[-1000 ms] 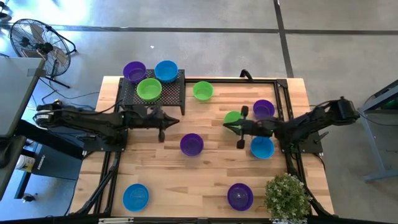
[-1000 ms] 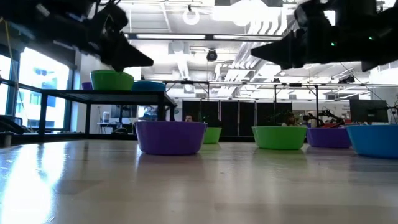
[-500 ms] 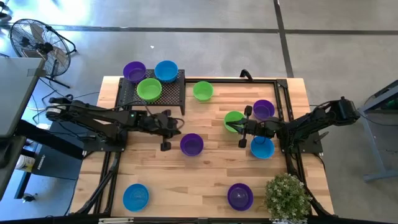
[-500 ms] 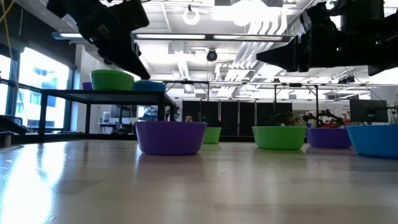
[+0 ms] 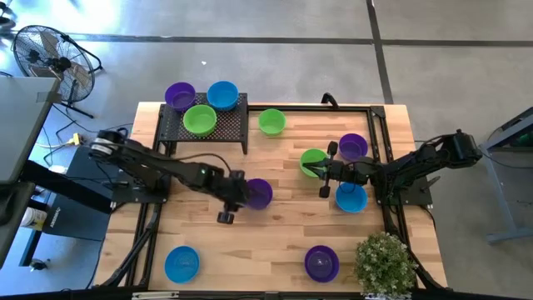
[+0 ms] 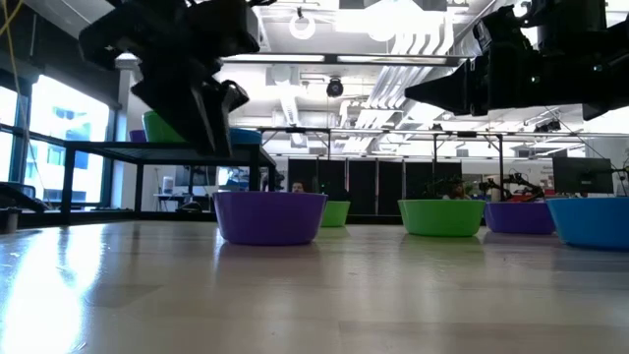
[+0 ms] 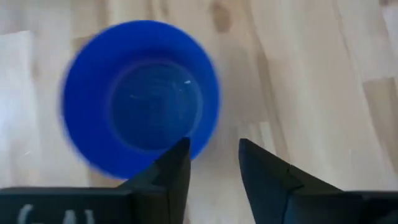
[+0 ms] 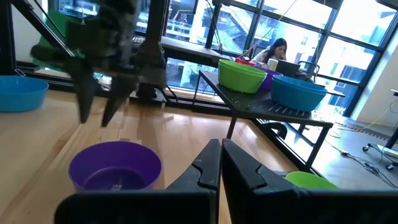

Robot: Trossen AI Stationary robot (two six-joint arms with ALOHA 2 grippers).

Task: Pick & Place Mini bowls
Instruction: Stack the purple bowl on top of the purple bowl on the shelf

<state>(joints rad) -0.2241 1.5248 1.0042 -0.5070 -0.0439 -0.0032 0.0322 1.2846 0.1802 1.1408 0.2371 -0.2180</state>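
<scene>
A purple mini bowl [image 5: 260,193] stands on its base mid-table; it also shows in the left wrist view [image 7: 140,106] and in the low view [image 6: 270,216]. My left gripper [image 5: 244,197] hangs open just above its left rim, pointing steeply down [image 6: 221,147]. In its wrist view one fingertip [image 7: 180,152] lies over the rim and the other over bare wood. My right gripper [image 5: 305,169] is shut and level, hovering over a green bowl [image 5: 313,157]. Three bowls sit on the black rack [image 5: 229,125].
More bowls stand on the table: green [image 5: 271,122] beside the rack, purple [image 5: 353,146] and blue [image 5: 351,198] under the right arm, and blue [image 5: 181,263] and purple [image 5: 321,262] near the front edge. A potted plant [image 5: 385,262] fills the front right corner.
My left gripper has swung from in front of the rack toward the table's near right, to the purple bowl mid-table. It has tipped from nearly level to steeply down, and its fingers have opened. The bowls have kept still.
</scene>
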